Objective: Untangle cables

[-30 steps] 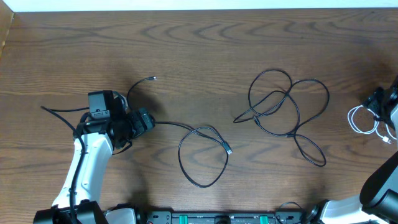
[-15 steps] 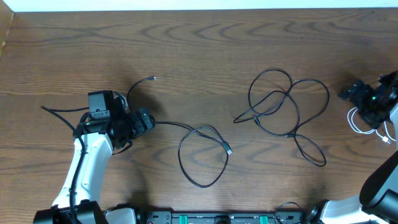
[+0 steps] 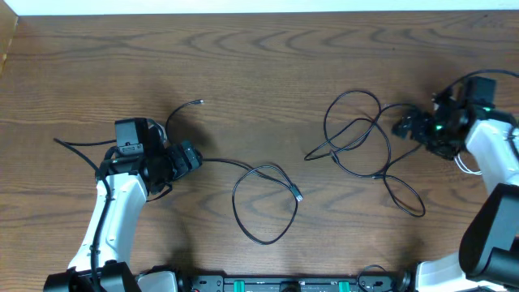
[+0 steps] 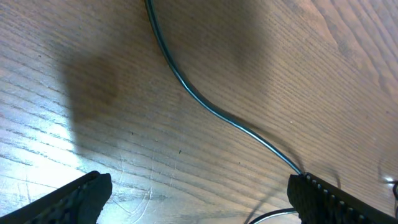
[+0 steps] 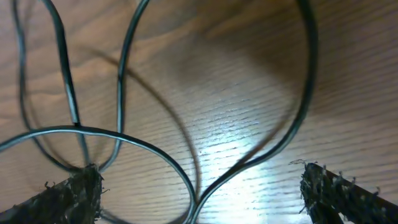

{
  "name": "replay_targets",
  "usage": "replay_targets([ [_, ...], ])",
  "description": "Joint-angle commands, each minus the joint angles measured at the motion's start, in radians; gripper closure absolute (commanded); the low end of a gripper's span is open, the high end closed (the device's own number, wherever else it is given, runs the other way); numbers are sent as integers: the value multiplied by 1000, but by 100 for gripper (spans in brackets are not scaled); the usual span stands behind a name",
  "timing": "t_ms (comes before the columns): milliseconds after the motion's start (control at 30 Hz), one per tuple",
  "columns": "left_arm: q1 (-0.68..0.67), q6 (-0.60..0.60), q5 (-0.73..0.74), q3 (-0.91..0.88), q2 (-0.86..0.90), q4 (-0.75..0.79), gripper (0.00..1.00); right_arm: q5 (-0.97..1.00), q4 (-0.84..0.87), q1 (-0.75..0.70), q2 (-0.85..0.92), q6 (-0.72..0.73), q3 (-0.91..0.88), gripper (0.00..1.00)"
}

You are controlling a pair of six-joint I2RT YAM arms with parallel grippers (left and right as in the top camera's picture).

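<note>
1. Overhead view:
   - The tangled black cable (image 3: pixel 377 122) lies right of centre on the table (image 3: pixel 243 65) as several overlapping loops. Its spread runs from upper left to lower right.
   - The right gripper (image 3: pixel 403 127) sits over the right-hand loop with its fingers pointing left, toward the crossing. It is by far the nearer arm.
   - The left gripper (image 3: pixel 193 158) is well apart on the left and points right. A second black cable (image 3: pixel 227 161) runs rightward from it into its own loop.
   - A white cable (image 3: pixel 461 162) shows only as a sliver beside the right arm, and the rest is hidden.

2. Left wrist view:
   - The left gripper (image 4: pixel 199 186) stands wide and holds nothing.
   - The second black cable (image 4: pixel 205 102) runs diagonally from the top edge down to just beside the right-hand finger. It lies ahead of the open jaws, not between them.

3. Right wrist view:
   - The right gripper (image 5: pixel 200 174) is spread wide and empty.
   - Strands of the tangled black cable (image 5: pixel 305 81) curve ahead of the jaws. Two of them meet in a V close to the midline between the fingers, and more cross toward the left finger.
   - Judged from this, the next move is to lower and close on a single strand at that V. The risk is pinching two strands together.
</note>
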Motion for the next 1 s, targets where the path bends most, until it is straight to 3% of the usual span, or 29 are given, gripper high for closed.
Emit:
replay_targets([
  [0, 2, 2, -10, -7, 5, -2, 4, 93, 29, 55, -1, -31, -28, 1],
  [433, 2, 2, -10, -7, 5, -2, 4, 70, 230, 152, -1, -29, -144, 1],
  [733, 2, 2, -10, -7, 5, -2, 4, 69, 331, 157, -1, 143, -184, 1],
  [967, 2, 2, -10, -7, 5, -2, 4, -47, 332, 157, -1, 147, -184, 1],
])
